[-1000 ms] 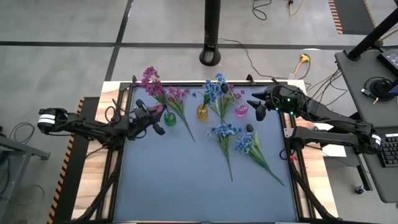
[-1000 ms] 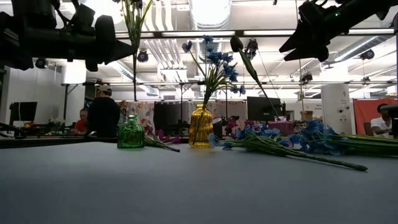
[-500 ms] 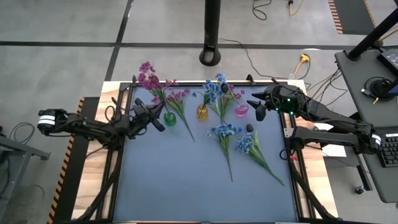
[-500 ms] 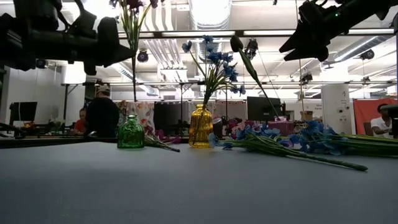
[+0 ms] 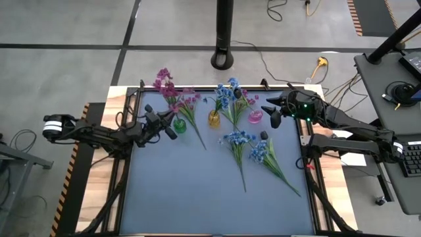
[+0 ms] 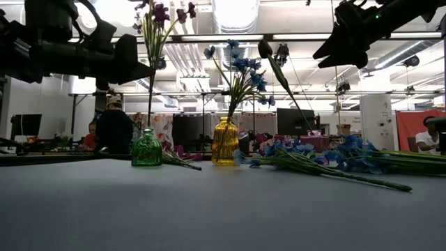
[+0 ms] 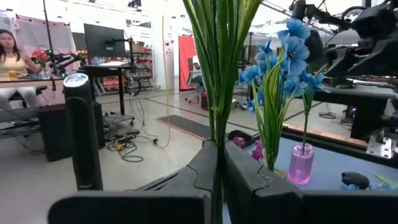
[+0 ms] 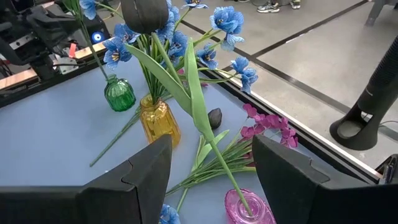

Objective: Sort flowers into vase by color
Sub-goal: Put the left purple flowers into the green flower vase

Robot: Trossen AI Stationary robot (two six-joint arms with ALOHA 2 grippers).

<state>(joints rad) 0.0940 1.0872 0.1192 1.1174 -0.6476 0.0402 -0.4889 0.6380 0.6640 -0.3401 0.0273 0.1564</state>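
My left gripper is shut on a magenta-pink sprig that stands upright beside the green vase. In the low view its stem runs down toward that vase; whether its end is inside the neck I cannot tell. The yellow vase holds blue flowers. A dark bud stands in the pink vase. My right gripper is open, its fingers to the right of that bud's stem and apart from it. More blue sprigs and a pink one lie on the mat. My left gripper pinches the sprig's bundle of green stems between its two fingers, well below the blossoms. The fingers come in about level from the table's left side and lie across the stems. The sprig stands upright, its flower head high above the fingers.
The three vases stand in a row near the mat's far edge. The lying blue sprigs stretch from the middle toward the right near part. A black pole base stands on the floor behind the table. People sit in the room beyond.
My left gripper has drifted toward the green vase with the sprig still pinched. The sprig has come along upright, and its flower head has sunk lower in the low view. My right gripper has kept still.
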